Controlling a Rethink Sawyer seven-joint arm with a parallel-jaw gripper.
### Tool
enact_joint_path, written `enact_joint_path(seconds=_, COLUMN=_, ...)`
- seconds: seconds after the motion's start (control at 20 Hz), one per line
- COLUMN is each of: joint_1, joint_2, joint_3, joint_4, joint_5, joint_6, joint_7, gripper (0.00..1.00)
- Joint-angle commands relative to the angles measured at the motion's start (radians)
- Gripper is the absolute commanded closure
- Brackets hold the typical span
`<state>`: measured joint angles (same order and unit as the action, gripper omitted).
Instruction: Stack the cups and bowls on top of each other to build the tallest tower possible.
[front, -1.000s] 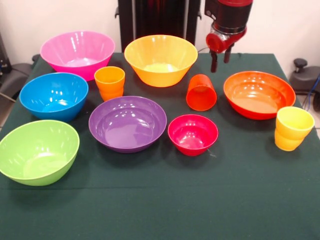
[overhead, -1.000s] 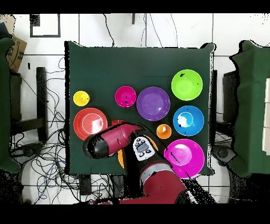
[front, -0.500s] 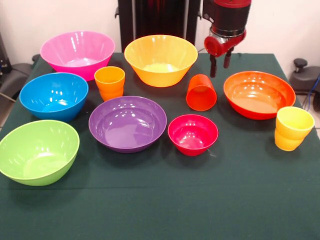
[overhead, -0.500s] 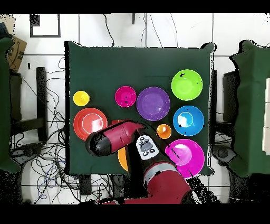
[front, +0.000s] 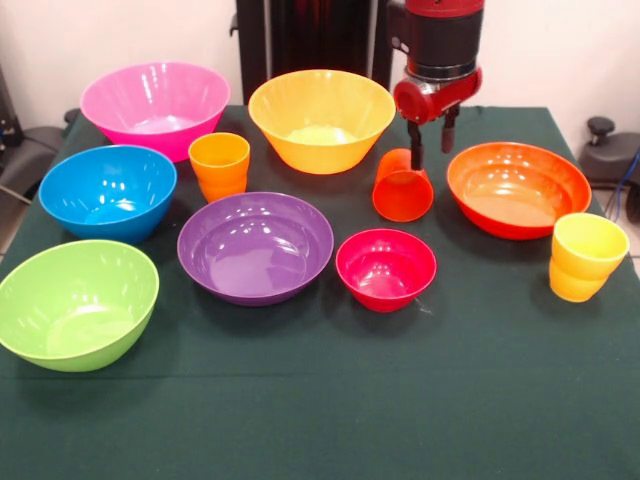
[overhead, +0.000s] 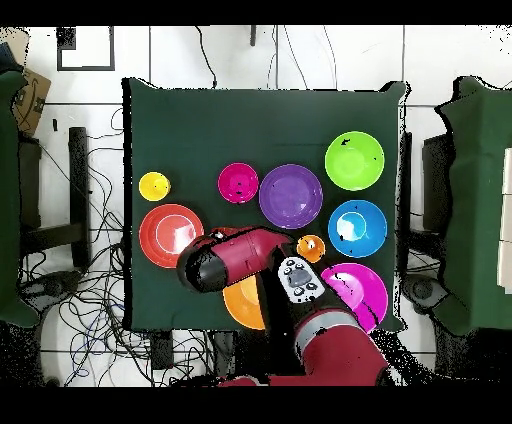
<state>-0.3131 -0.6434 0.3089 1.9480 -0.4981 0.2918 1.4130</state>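
Nearest the camera in the front view, the green bowl sits at the left on the dark green table. Behind it, the purple bowl and the small magenta-red bowl stand side by side, just apart, and the ribbed yellow cup stands upright at the far right. Further back come the blue bowl on the left and the ribbed orange cup (upright, just behind the purple bowl's rim). The red-orange cup lies tilted, its mouth facing the camera, between the orange cup and the wide orange-red bowl. Nothing is stacked; every piece rests on the cloth by itself.

The gripper hangs over the rear of the red-orange cup, its two dark fingers spread apart and holding nothing; one finger reaches down to the cup's upper back edge, though contact cannot be judged. At the back stand the pink bowl and the yellow bowl. From overhead, the arm covers the red-orange cup.
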Motion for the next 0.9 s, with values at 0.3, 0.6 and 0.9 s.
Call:
enact_joint_path(seconds=0.3, joint_1=0.03, joint_2=-0.034, joint_3=-0.009, joint_4=-0.094, joint_5=-0.046, joint_6=0.112, joint_7=0.019, gripper=0.0)
enact_joint_path(seconds=0.6, joint_1=0.055, joint_2=-0.07, joint_3=-0.051, joint_4=-0.104, joint_5=-0.082, joint_6=0.157, joint_7=-0.007, gripper=0.0)
enact_joint_path(seconds=0.9, joint_1=0.033, joint_2=-0.097, joint_3=-0.057, joint_4=-0.098, joint_5=-0.124, joint_6=0.204, joint_7=-0.073, gripper=0.0)
